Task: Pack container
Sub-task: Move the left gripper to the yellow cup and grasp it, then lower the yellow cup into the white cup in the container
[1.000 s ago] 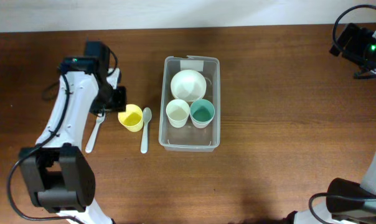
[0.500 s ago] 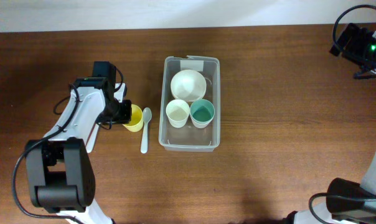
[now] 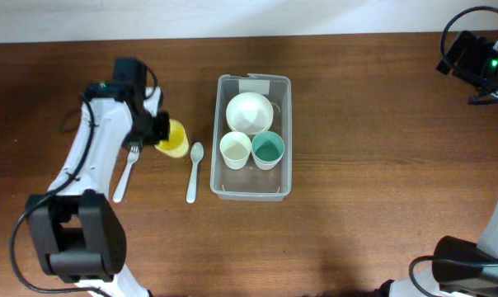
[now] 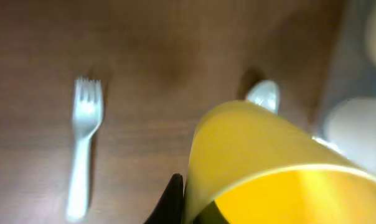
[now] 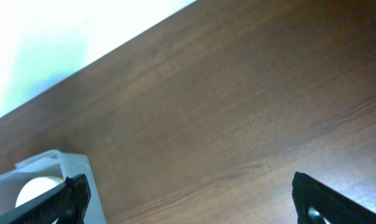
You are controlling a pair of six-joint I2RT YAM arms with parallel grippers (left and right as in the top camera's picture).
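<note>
The clear plastic container (image 3: 284, 177) stands mid-table, its white label at the far short end; it holds a white bowl (image 3: 249, 112), a pale cup (image 3: 235, 149) and a teal cup (image 3: 267, 148). Its corner shows in the right wrist view (image 5: 57, 165). My left gripper (image 3: 161, 132) is shut on a yellow cup (image 3: 174, 138), held lifted and tilted left of the container; the cup fills the lower right of the left wrist view (image 4: 269, 162). A white spoon (image 3: 193, 172) and a white fork (image 3: 125, 175) lie on the table. My right gripper (image 5: 188, 199) is open and empty at the far right.
The fork (image 4: 82, 146) and the spoon's bowl (image 4: 264, 96) lie on the wood below the lifted cup. The table's far edge meets a white wall (image 5: 63, 37).
My left gripper has closed on the yellow cup and lifted it off the table, tilting it. The fork, hidden under the arm before, now shows again. The right arm has not moved.
</note>
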